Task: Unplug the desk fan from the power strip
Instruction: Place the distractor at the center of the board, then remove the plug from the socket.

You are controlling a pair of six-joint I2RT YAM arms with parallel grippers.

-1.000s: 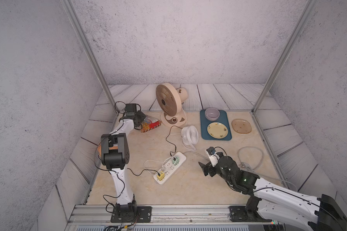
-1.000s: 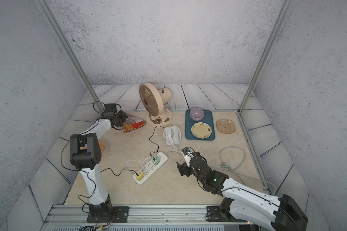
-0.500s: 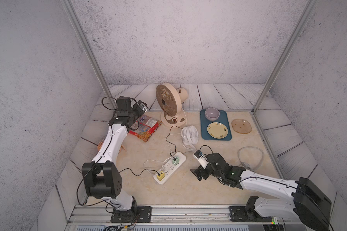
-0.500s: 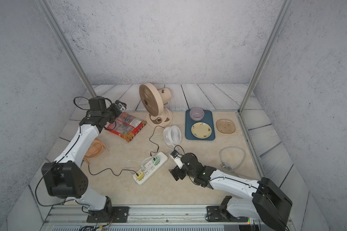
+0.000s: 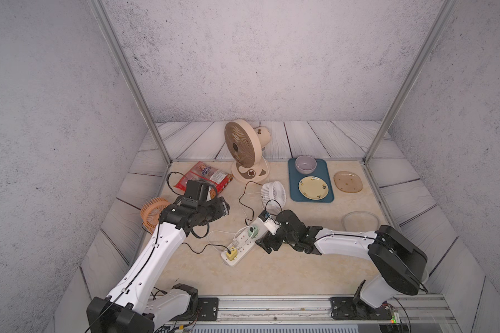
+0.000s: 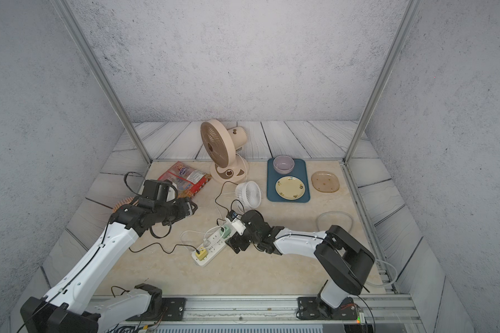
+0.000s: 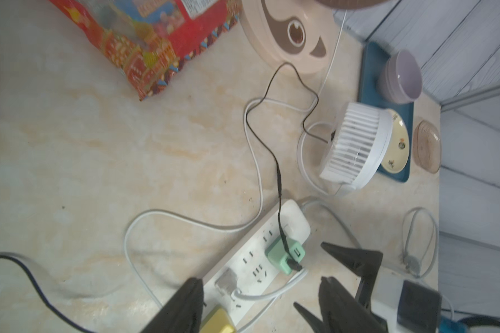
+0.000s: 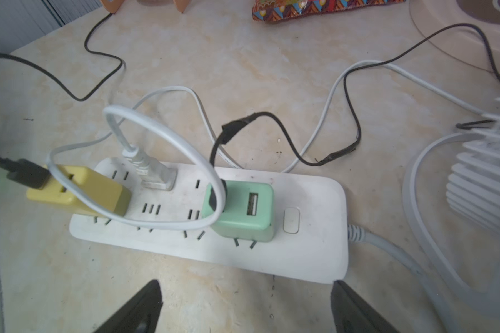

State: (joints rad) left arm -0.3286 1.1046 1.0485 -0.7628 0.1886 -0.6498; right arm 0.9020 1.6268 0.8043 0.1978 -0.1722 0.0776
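Right arm low across the table (image 5: pixel 272 274), forearm near level, right gripper (image 8: pixel 246 288) facing the long side of the power strip (image 5: pixel 241 245) — jaws wide apart, empty, just short of its edge. Strip flat mid-table, yellow adapter (image 8: pixel 78 191), white plug (image 8: pixel 156 174) and green adapter (image 8: pixel 240 210) seated. Left arm extended forward, left gripper (image 5: pixel 225 208) raised above the table — fingers parted, nothing held. Desk fan (image 5: pixel 243 147) upright at the back.

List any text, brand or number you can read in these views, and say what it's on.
Snack bag: the blue oval logo and the white label carry print, but it is too blurred to read.
Power strip: no lettering shows.
Green adapter: no readable marks.
Yellow adapter: no readable marks.
Nothing in any view is legible enough to quote.
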